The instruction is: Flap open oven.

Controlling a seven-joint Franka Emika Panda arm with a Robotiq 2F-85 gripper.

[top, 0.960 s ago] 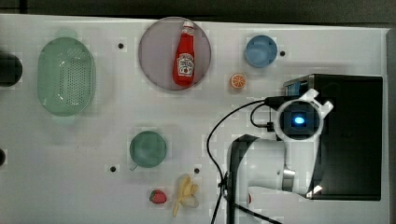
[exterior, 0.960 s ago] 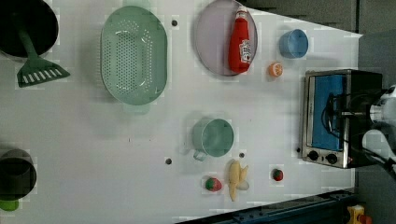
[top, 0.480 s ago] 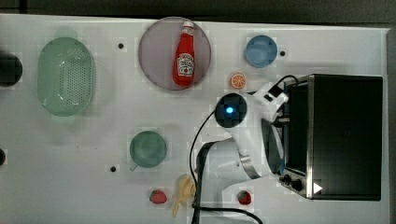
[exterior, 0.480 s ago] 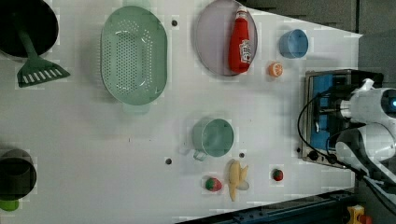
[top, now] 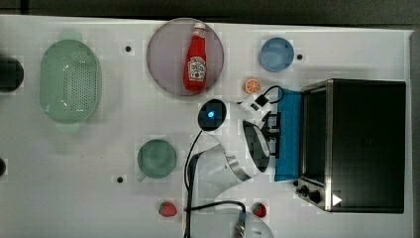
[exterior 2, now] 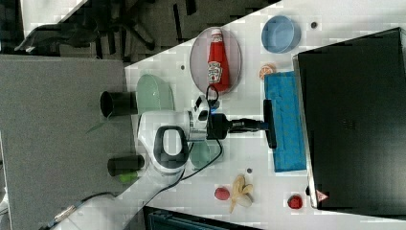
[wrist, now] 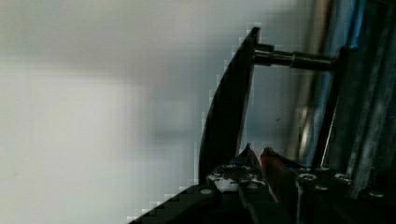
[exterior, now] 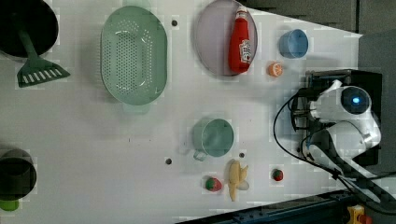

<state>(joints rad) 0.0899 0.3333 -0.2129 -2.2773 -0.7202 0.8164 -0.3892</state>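
The oven (top: 366, 144) stands at the top view's right, its black top (exterior 2: 354, 120) wide in the right view. Its blue glass door (top: 289, 134) is swung partly down and slants above the table in front of it. My gripper (top: 271, 131) reaches steeply down to the door's black bar handle (exterior 2: 269, 123). In the wrist view the fingertips (wrist: 268, 156) stand close together in the gap between the handle (wrist: 224, 121) and the glass, hooked behind the bar rather than clamped around it. In the left view my arm covers most of the oven (exterior: 373, 81).
A half orange (top: 252, 85) and a blue bowl (top: 277, 54) lie near the door's far corner. A ketchup bottle (top: 196, 62) rests on a plate. A green cup (top: 157, 157), a strawberry (top: 167, 208), a banana (exterior: 236, 178) and a green colander (top: 70, 82) lie further off.
My arm has drawn back from above the oven toward the top view's left, and the door has swung down from shut to partly open.
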